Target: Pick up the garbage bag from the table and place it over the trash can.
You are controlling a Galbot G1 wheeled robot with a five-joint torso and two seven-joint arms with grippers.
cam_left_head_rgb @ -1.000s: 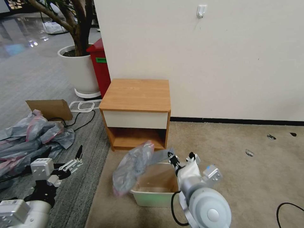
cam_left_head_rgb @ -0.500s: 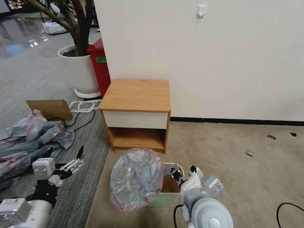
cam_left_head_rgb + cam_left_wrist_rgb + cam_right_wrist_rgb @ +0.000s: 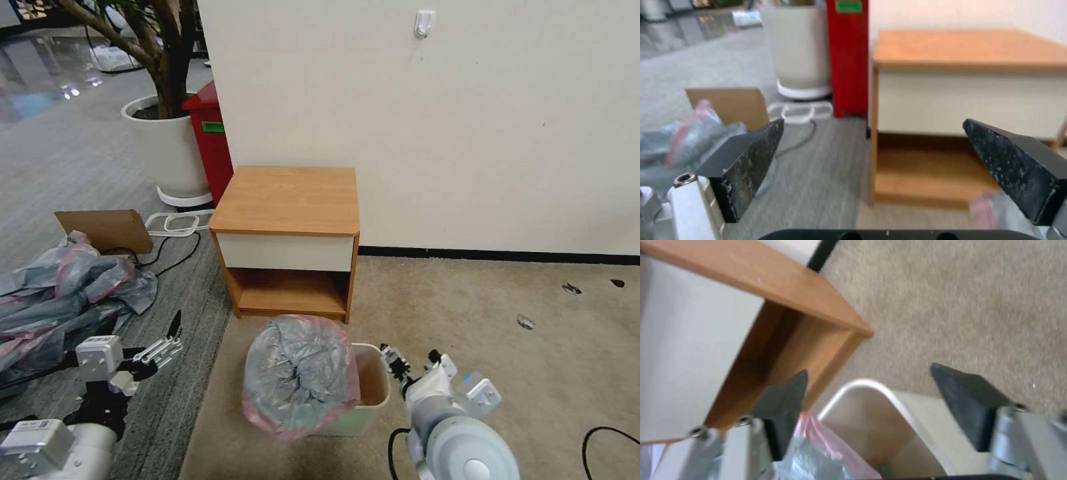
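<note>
Sitting open-fingered just beside the trash can point(image 3: 372, 385), right hand point(image 3: 412, 360) grips nothing; garbage bag point(image 3: 300, 373) drapes only the left side, so half-seated.

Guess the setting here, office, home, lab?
Probably an office or lobby corner staged as a test room. Cues: a potted tree in a white planter on grey carpet, a nightstand-style table alone against a bare wall, and loose plastic sheeting with a cable on the carpet.
</note>
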